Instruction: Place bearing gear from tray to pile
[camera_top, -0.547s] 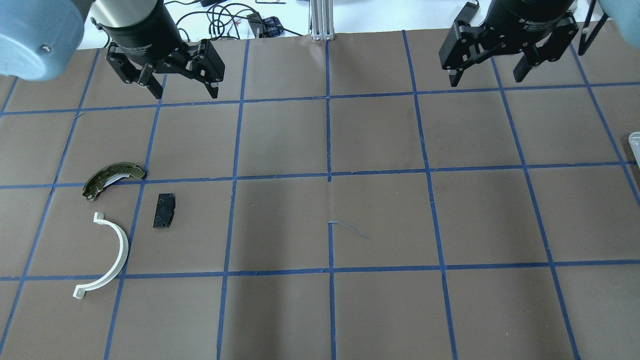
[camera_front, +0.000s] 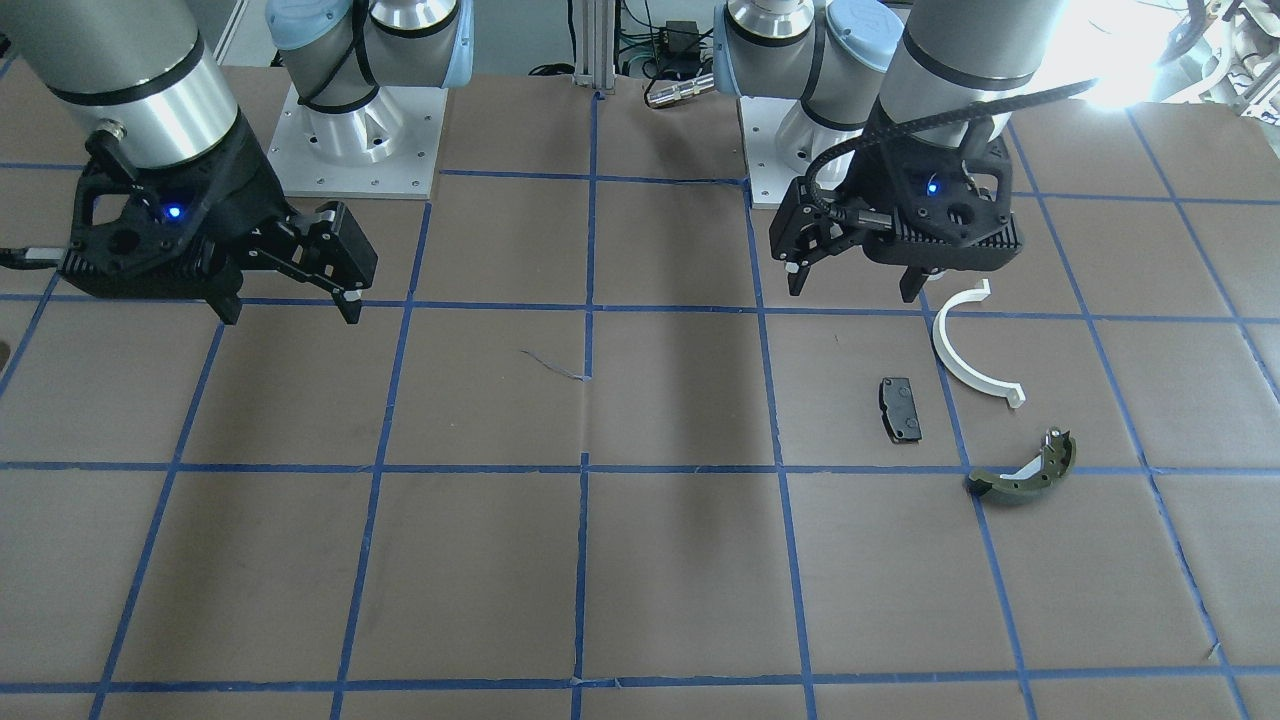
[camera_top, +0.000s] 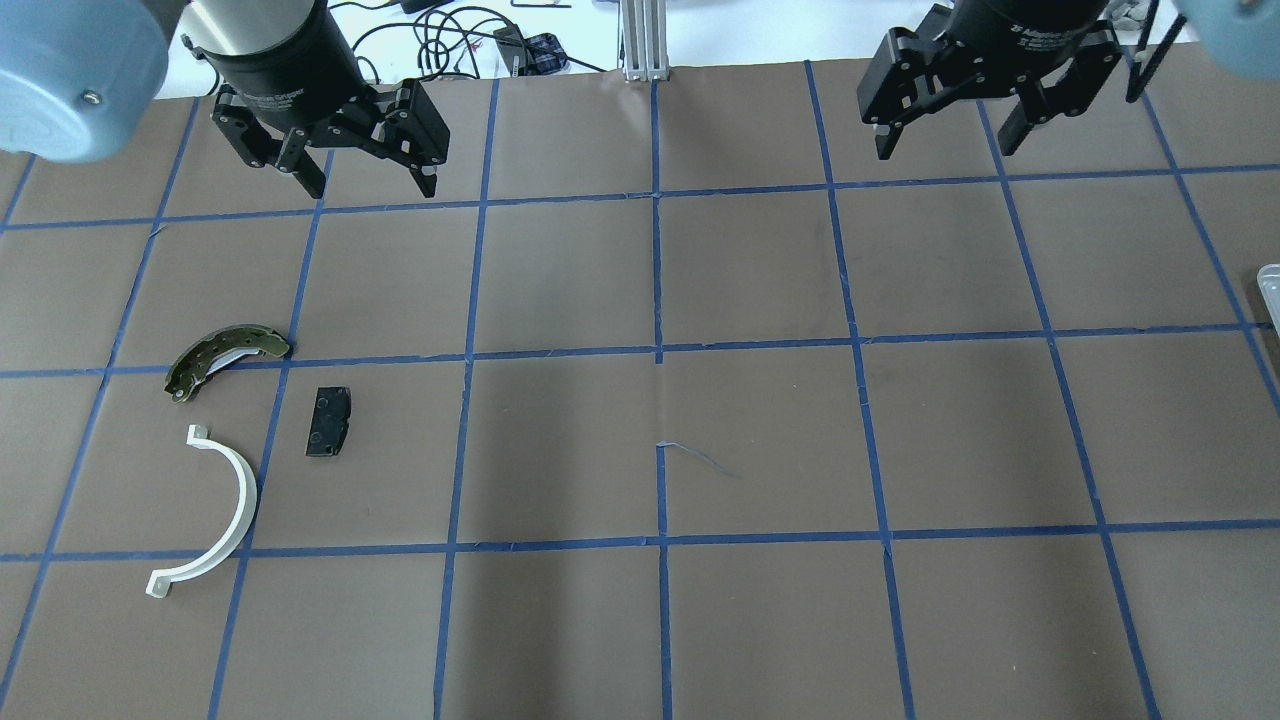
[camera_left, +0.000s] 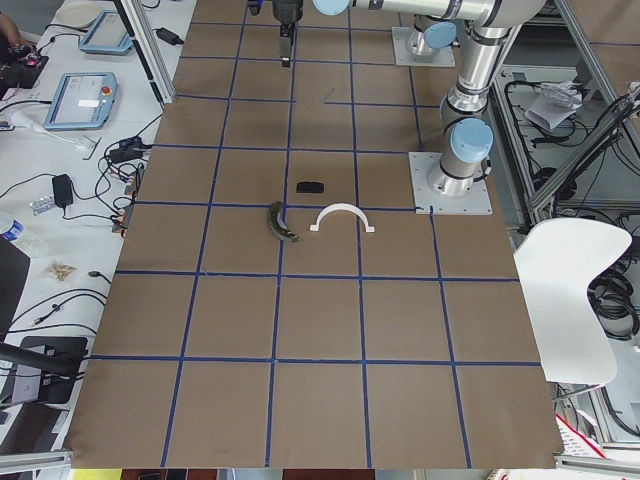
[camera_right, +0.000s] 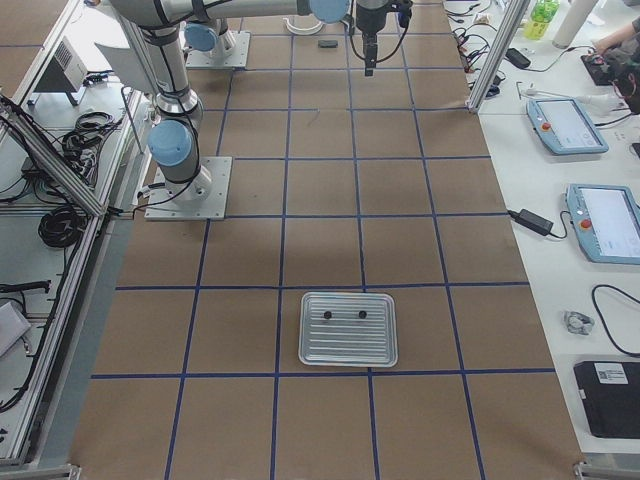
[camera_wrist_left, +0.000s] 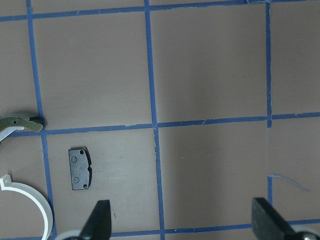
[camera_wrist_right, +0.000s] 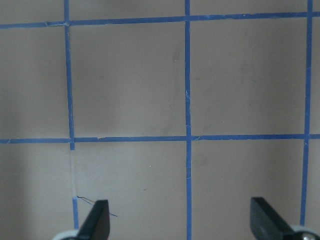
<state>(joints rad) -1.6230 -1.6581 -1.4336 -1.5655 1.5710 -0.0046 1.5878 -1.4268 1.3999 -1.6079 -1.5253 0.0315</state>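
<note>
Front-facing view: the left tool hangs above the table, its fingers spread wide with nothing between them. Just beside it lies the pile: a white half-ring, a black pad and an olive shoe, all apart from one another. The right tool is spread too and holds nothing.

Overhead view: the left tool hovers wide open at the far left, well apart from the shoe, pad and half-ring lower in the picture. The right tool gapes empty at the far right. A corner of the tray shows at the right edge.

Left side view: half-ring, pad and shoe lie close together.

Right side view: the tray lies flat on the near part of the table, well apart from the pile. In it lie two small dark parts, side by side; they are too small to tell which is the bearing gear.

Left wrist view: the tool is spread over bare table, the pad to its left.

Right wrist view: the tool is spread, touching nothing.
</note>
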